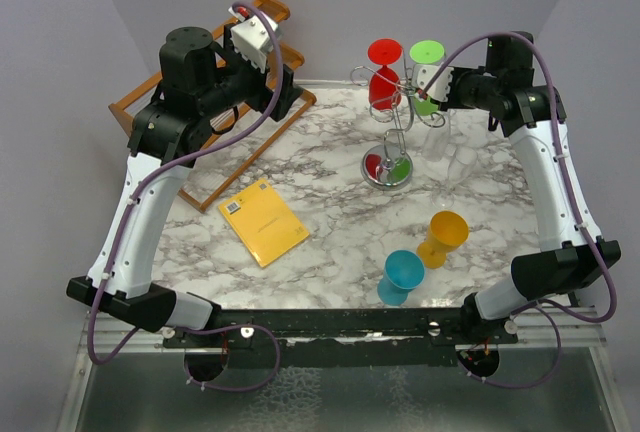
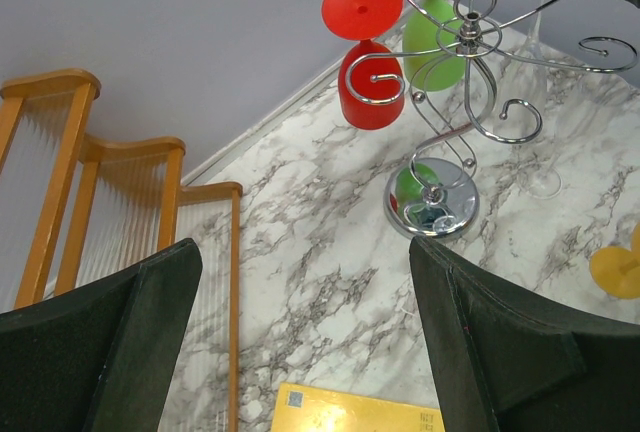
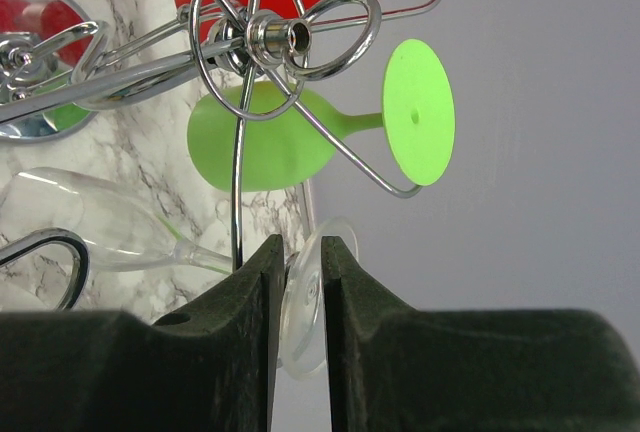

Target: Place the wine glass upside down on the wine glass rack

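Clear wine glass (image 3: 110,224): foot disc pinched between the fingers of the right gripper (image 3: 305,249), bowl hanging below, beside the silver wire rack (image 1: 389,168) toward the tabletop's far right corner. Red plastic glass (image 1: 384,87) and green plastic glass (image 1: 427,53) hang inverted there. Left gripper (image 2: 305,250): fingers spread wide, toward the far left corner.

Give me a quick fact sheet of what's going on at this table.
Rack: silver wine glass rack on the marble table
Hung on it: red glass and green glass, both foot up
Being placed: clear wine glass, upside down, foot pinched in the right gripper beside the rack's arms
Left gripper: open, empty, near the wooden rack
Standing on the table: teal glass, orange glass
Also: yellow booklet
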